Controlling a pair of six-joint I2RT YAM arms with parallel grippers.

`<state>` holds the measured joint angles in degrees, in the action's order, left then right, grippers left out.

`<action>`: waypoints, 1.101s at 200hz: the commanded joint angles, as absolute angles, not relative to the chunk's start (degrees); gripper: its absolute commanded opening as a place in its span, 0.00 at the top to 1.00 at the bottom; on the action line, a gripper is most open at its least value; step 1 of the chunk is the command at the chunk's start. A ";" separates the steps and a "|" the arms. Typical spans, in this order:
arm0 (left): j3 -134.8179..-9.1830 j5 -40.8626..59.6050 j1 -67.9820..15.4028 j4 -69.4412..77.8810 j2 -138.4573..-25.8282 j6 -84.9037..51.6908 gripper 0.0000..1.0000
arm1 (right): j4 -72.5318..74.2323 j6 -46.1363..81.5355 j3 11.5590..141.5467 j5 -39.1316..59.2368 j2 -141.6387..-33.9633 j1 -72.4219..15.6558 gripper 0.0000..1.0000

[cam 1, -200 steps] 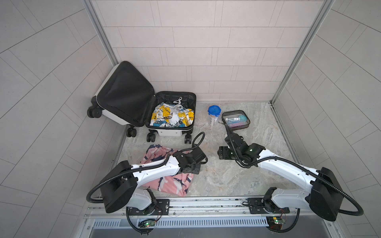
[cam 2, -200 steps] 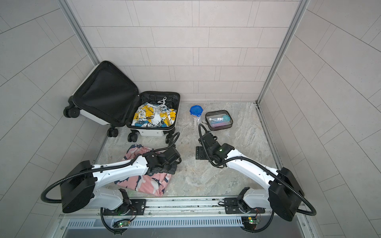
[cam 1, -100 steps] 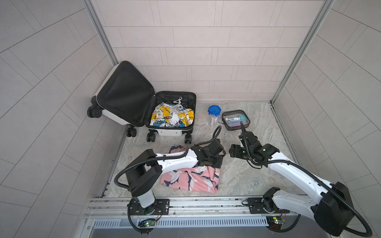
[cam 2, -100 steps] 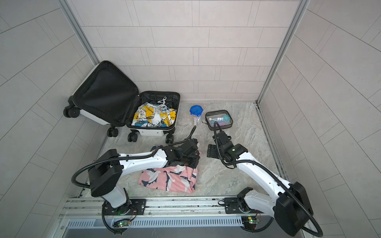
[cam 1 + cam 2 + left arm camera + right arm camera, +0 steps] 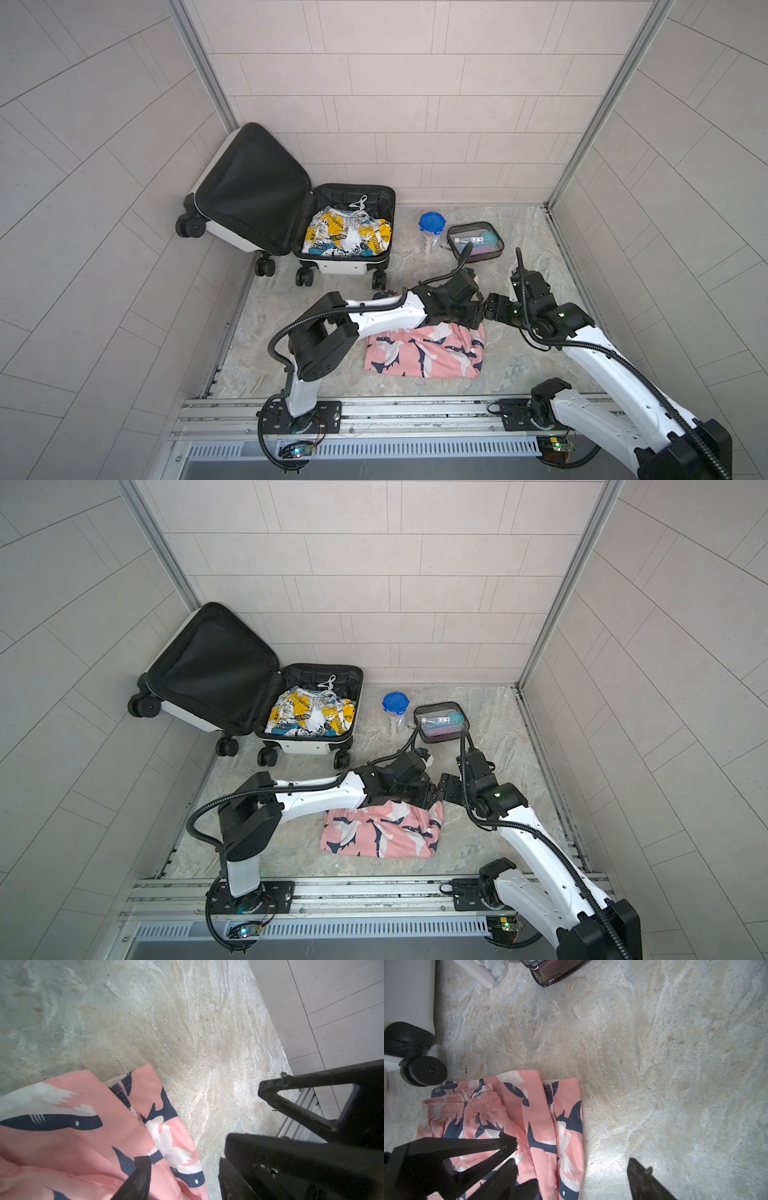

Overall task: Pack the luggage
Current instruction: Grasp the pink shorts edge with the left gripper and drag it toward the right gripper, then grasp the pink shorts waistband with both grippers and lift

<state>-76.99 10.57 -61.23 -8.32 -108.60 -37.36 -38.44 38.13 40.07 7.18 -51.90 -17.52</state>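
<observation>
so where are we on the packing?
Done: yellow shorts sit in the open suitcase. In hand: nothing gripped. The left gripper and right gripper meet at the right edge of the pink shorts, fingers open, with the shorts flat on the floor. Left: pink shorts, jar and pouch go in, then close the lid.

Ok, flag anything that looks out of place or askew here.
Nothing looks spilled or broken. The pink shark-print shorts lie folded on the marbled surface, outside the luggage. The yellow-print garment inside the open luggage is crumpled rather than laid flat.
</observation>
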 commanded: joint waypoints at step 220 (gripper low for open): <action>-25.02 2.67 -42.12 -15.31 -59.07 -44.81 0.16 | -26.51 38.63 30.62 22.79 -64.86 -21.42 0.16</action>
<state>-27.81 1.67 -43.09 -17.12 -61.23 -42.11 -28.53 37.34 32.03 23.18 -64.45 -20.03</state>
